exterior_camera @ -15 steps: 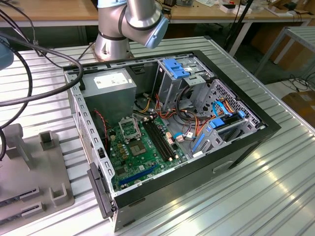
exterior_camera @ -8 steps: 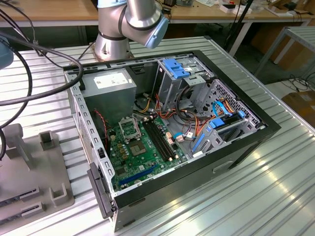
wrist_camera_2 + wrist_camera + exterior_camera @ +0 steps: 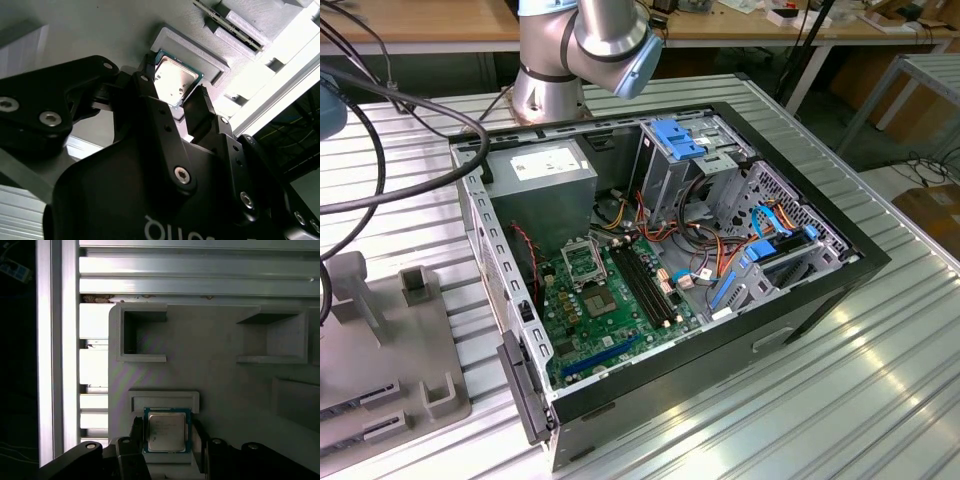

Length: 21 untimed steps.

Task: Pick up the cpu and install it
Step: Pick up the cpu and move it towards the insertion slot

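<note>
Now — cpu (image 3: 166,436) flat in raised seat (image 3: 165,399) of grey tray (image 3: 215,377); fingers (image 3: 199,107) parted, straddling it, not clamped.

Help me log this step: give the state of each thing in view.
cpu: lying flat in its grey holder, metal top up.
tool: straddling the cpu, grip unclear.
computer case: on its side, side panel off.
socket: looks empty.
memory slots: empty.
</note>
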Each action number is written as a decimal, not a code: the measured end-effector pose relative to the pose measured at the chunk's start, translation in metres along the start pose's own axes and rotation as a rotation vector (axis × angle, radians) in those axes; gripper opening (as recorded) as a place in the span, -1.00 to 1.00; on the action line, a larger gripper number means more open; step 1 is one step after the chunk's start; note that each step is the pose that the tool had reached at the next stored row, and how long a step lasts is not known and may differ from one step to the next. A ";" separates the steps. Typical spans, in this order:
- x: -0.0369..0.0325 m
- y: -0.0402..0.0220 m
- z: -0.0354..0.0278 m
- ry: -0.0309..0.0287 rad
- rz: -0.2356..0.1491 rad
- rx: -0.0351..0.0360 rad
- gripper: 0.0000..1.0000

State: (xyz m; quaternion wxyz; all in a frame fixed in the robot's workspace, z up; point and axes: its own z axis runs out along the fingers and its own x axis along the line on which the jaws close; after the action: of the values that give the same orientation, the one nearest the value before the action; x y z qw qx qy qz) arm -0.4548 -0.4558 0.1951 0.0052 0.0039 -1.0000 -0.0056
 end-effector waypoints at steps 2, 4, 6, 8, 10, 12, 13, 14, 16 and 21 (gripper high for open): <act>0.0000 0.0000 0.0007 0.0001 0.000 0.0000 0.01; 0.0000 0.0000 0.0015 0.0001 0.000 0.0000 0.01; 0.0000 0.0000 0.0020 0.0001 0.000 0.0000 0.01; 0.0000 0.0000 0.0023 0.0001 0.000 0.0000 0.01; 0.0000 0.0000 0.0024 0.0000 0.000 0.0000 0.01; 0.0000 0.0000 0.0025 0.0000 0.000 0.0000 0.01; 0.0000 0.0000 0.0025 0.0000 0.000 0.0000 -0.02; 0.0000 0.0000 0.0025 0.0001 0.000 0.0000 -0.02; 0.0000 0.0000 0.0025 0.0000 0.000 0.0000 -0.06; -0.0001 0.0000 0.0019 -0.0004 0.000 -0.0003 -0.06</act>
State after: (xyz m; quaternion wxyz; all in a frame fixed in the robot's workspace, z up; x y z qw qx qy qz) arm -0.4547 -0.4557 0.1932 0.0050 0.0038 -1.0000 -0.0057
